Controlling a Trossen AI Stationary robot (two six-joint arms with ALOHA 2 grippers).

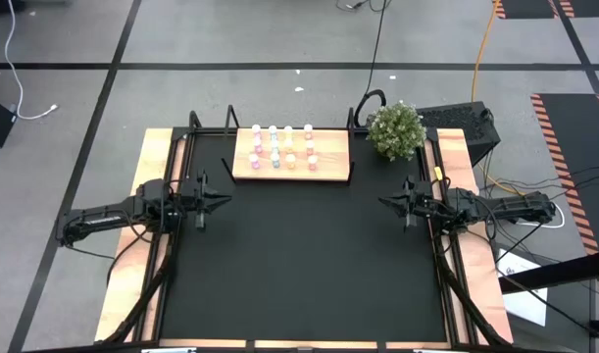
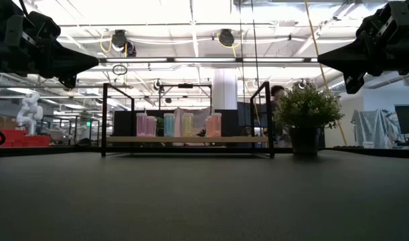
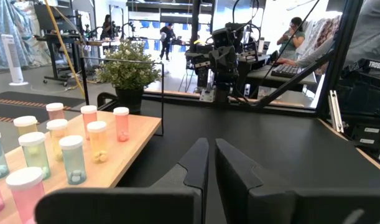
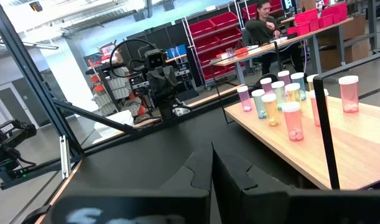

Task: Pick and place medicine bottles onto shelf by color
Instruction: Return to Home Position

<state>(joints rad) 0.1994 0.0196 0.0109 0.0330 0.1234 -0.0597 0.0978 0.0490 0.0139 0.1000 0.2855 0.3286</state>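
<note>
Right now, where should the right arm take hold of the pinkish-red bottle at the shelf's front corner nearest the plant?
Probably the round body just under the white cap of the pinkish-red bottle, coming level from the open front edge of the shelf. It stands upright, with bottles behind and beside it, and the black end bracket bars the side toward the plant.

Bright ceiling lights [image 2: 191,10] (glaring overhead)

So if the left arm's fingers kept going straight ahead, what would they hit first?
Probably the right gripper, facing the left gripper across the table; nothing shows between them. The shelf sits aside.
</note>
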